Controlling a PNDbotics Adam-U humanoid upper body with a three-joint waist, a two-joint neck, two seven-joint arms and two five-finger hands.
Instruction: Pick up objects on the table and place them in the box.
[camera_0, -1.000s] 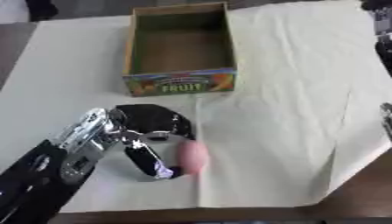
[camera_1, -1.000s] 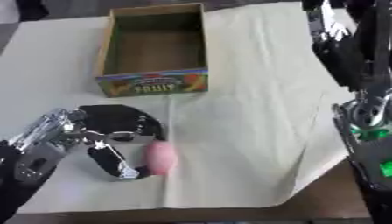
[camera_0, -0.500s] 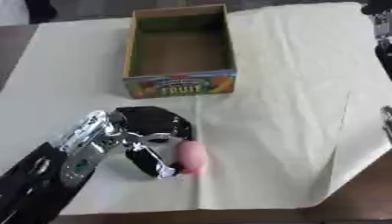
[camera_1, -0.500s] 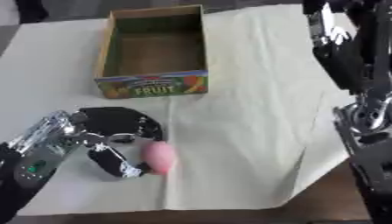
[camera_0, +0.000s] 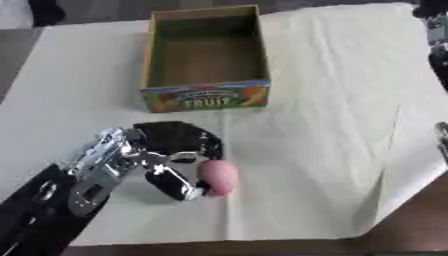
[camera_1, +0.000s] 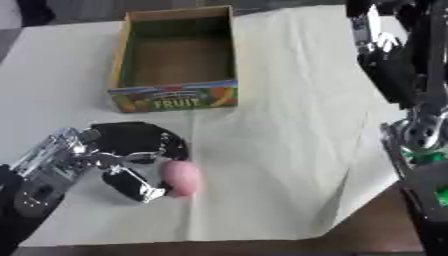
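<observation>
Right hand (camera_1: 378, 37) shows partly in both eye views, top corner.

the right hand (camera_1: 378, 31) is cut off by the top edge, its fingers unclear.

Left hand (camera_0: 144, 155) fingers curled; right arm (camera_1: 411, 75) raised.

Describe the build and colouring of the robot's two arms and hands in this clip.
The left hand has black finger shells over shiny silver links, on a silver wrist block with dark round holes; its forearm is black. The right arm along the right-eye view's right edge is mostly black with silver joints and a small green patch low down. The right hand shows as black and silver, details unclear.
</observation>
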